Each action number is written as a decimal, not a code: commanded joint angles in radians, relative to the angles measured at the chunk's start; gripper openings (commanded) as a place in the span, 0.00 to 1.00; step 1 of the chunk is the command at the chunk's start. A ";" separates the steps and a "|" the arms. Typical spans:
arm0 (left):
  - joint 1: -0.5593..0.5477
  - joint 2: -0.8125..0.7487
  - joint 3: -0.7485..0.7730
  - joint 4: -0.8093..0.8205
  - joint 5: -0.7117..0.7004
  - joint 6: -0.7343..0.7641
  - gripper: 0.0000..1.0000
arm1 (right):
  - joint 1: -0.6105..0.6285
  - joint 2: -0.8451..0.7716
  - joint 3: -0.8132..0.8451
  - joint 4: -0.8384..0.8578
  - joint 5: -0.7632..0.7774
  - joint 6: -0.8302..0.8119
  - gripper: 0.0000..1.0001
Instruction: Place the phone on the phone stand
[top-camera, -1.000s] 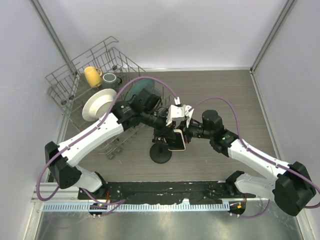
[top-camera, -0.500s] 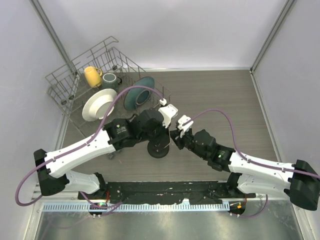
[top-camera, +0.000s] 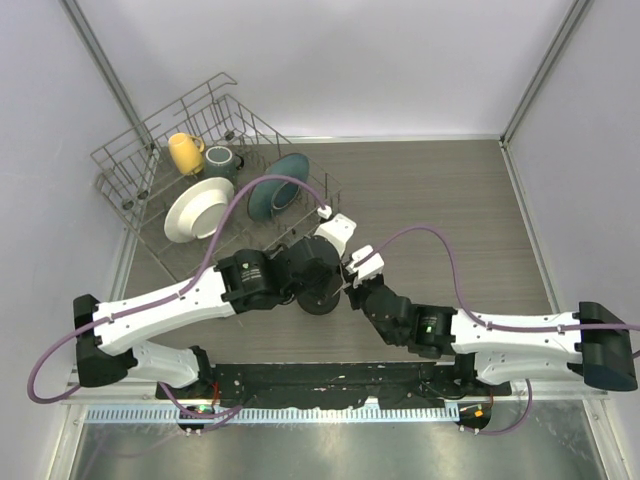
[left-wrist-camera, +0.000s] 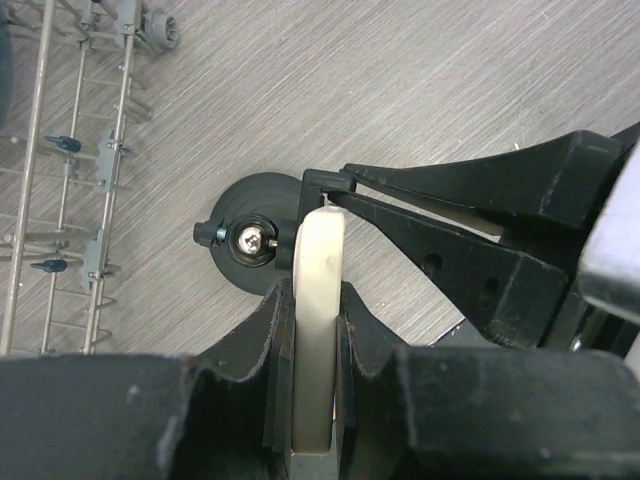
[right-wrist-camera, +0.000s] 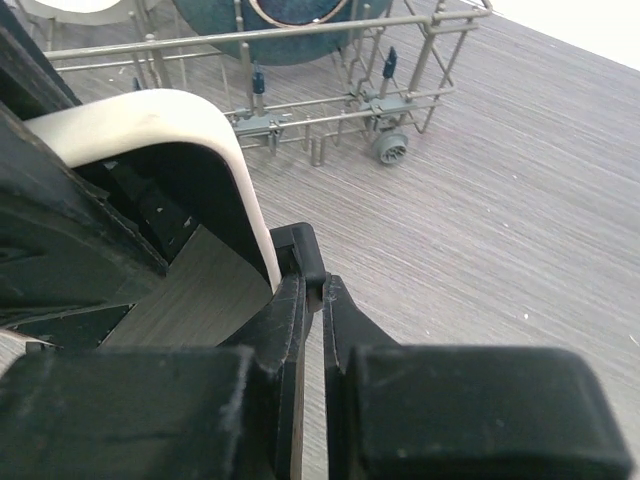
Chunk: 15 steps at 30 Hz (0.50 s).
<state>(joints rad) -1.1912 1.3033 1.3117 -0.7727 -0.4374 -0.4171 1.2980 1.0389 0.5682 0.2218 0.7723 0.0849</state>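
The phone (left-wrist-camera: 320, 330) shows edge-on in the left wrist view, a pale rim standing upright above the phone stand's round black base (left-wrist-camera: 250, 240). My left gripper (left-wrist-camera: 316, 292) is shut on the phone, one jaw on each flat face. My right gripper (right-wrist-camera: 313, 290) is shut on the stand's small black clamp head (right-wrist-camera: 302, 250), which touches the phone's upper corner (right-wrist-camera: 170, 115). In the top view both grippers, the left (top-camera: 325, 272) and the right (top-camera: 352, 290), meet over the stand base (top-camera: 318, 300). The phone is hidden there.
The grey wire dish rack (top-camera: 150, 160) stands at the back left with a yellow mug (top-camera: 184, 152), a white plate (top-camera: 195, 208) and a teal bowl (top-camera: 278, 183). Its near edge (left-wrist-camera: 60, 200) lies just left of the stand. Purple cables arc over both arms.
Both grippers have turned but stayed over the stand base. The phone, seen beside the stand a second ago, is now hidden under the left wrist in the top view.
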 joint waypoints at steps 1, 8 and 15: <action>0.071 0.056 -0.051 -0.060 -0.385 0.014 0.00 | 0.150 -0.025 0.119 0.076 0.195 0.127 0.00; 0.070 0.057 -0.061 -0.017 -0.327 0.024 0.00 | 0.265 0.026 0.160 -0.001 0.321 0.188 0.01; 0.067 0.039 -0.080 0.013 -0.313 0.006 0.00 | 0.290 0.019 0.197 -0.052 0.366 0.229 0.00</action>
<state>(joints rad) -1.2068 1.2827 1.2846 -0.7494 -0.3702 -0.4099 1.4872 1.1061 0.6350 0.0692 1.1213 0.2344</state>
